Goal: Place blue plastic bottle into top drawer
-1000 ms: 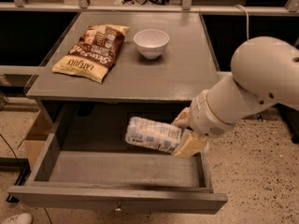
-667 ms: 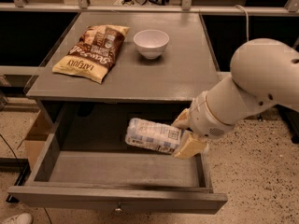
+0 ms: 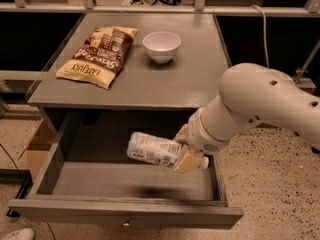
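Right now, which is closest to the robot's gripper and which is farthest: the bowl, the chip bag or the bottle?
The gripper hangs over the open top drawer.
1. blue plastic bottle, in its grip.
2. white bowl, up on the cabinet top.
3. chip bag, farther left on top.

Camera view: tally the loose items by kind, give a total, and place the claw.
1 chip bag
1 white bowl
1 blue plastic bottle
Total: 3
The claw grips the bottle above the open top drawer.
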`<state>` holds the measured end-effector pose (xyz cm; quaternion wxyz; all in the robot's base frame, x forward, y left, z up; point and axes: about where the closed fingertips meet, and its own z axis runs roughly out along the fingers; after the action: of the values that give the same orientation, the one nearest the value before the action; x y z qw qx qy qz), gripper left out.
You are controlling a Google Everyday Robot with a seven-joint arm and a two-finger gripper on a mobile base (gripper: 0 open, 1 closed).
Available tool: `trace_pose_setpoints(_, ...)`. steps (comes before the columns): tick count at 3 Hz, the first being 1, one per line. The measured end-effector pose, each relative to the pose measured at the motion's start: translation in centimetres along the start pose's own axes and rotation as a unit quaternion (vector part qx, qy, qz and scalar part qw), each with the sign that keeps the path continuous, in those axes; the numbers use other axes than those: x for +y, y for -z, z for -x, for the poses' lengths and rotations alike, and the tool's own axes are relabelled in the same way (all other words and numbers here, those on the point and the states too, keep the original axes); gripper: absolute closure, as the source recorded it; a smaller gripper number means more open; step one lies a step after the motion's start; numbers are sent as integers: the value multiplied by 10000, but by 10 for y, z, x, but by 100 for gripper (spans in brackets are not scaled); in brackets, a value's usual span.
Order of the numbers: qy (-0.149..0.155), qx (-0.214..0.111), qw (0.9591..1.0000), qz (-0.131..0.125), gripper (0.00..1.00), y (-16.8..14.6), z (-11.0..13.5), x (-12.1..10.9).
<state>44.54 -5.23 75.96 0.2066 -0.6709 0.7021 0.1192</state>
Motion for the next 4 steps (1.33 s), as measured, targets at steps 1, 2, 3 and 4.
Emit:
trace_pose_setpoints(1, 0, 0, 10000, 0, 100, 0, 0, 0)
trace_pose_setpoints(2, -110, -74, 9998, 171, 100, -26, 3, 6)
trace_pose_setpoints(3, -355, -245, 9982, 416, 100, -65, 6, 10)
trace_pose_setpoints(4, -361, -217, 9981, 458, 100, -80, 11, 8)
